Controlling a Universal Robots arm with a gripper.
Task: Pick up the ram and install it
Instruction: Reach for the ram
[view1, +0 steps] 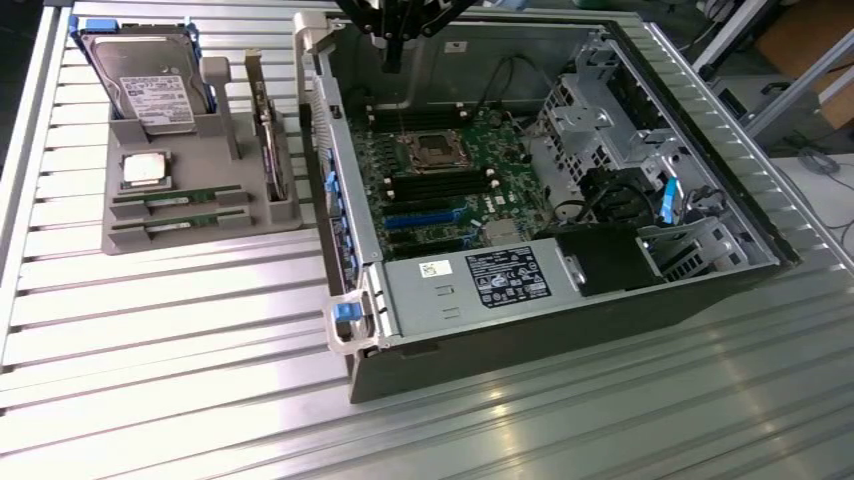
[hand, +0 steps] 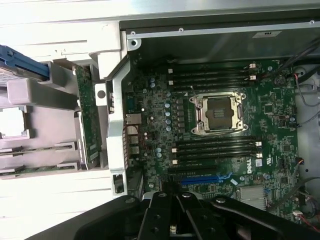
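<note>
Two ram sticks, thin green boards, lie side by side in the grey holder tray (view1: 134, 240): one ram (view1: 180, 196) behind the other ram (view1: 180, 222). The wrist view catches them edge-on, one ram (hand: 40, 148) and its twin (hand: 35, 169). My gripper (view1: 391, 58) hangs over the far end of the open computer case (view1: 561, 300), well away from the tray. Its black fingers (hand: 172, 217) are shut together with nothing between them. Below it lies the motherboard (hand: 160, 115) with black memory slots (hand: 215, 147) on both sides of the empty CPU socket (hand: 217, 114).
The tray also holds a hard drive (view1: 154, 85), a silver CPU chip (view1: 144, 168) and an upright green card (view1: 274, 140). The case's raised side wall (view1: 320, 150) stands between tray and motherboard. A power supply (view1: 494, 280) and drive cage (view1: 601, 120) fill the case's other parts.
</note>
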